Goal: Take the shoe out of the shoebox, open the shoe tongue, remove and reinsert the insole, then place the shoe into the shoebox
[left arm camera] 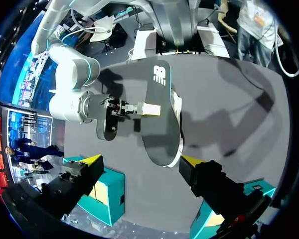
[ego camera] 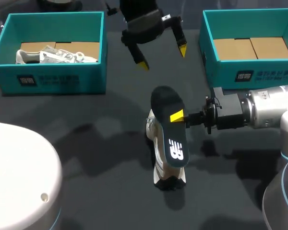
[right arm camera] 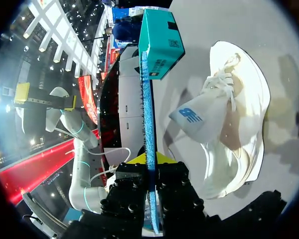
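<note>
A dark grey table (ego camera: 98, 143) fills most of the frame. At upper left stands a teal box (ego camera: 57, 76) with a brown cardboard floor; a white spare sneaker (ego camera: 57, 56) lies inside, along its lower wall

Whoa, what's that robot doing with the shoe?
The right gripper is pinching the dark insole, holding it up above the white shoe, which sits on the table between two teal boxes. The left gripper hangs open farther back, holding nothing. Another shoe lies in the left box.
</note>
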`<state>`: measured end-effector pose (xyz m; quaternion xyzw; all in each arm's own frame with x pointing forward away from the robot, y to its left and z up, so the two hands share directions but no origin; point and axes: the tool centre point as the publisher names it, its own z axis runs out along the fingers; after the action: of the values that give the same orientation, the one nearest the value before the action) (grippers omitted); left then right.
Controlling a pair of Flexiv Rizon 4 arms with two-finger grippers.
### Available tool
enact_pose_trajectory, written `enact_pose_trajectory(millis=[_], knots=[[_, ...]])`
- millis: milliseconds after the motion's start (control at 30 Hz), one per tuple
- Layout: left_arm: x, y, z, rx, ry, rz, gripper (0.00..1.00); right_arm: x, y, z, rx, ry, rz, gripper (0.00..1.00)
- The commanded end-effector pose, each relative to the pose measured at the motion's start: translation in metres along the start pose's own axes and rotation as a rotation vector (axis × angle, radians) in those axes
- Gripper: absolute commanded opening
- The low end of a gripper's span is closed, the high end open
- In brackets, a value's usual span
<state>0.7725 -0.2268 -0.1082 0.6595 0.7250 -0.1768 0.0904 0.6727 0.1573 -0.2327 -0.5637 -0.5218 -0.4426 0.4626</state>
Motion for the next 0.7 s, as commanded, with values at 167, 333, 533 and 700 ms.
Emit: enact_pose_trajectory(millis=[167,333,533,700], knots=[[-0.005,0.003,0.001,-0.008,0.073,0.005,1.0,0.0,-0.001,0.001,-0.003,-0.002,0.001,0.0],[-0.004,0.0,0.004,-0.029,0.126,0.003,1.0,0.0,-0.001,0.001,-0.003,-0.002,0.001,0.0],[-0.006,0.004,0.011,-0.029,0.199,-0.01,1.0,0.0,-0.001,0.001,-0.003,-0.002,0.001,0.0],[-0.01,0.013,0.017,-0.019,0.254,-0.05,1.0,0.0,-0.001,0.001,-0.003,-0.002,0.001,0.0]])
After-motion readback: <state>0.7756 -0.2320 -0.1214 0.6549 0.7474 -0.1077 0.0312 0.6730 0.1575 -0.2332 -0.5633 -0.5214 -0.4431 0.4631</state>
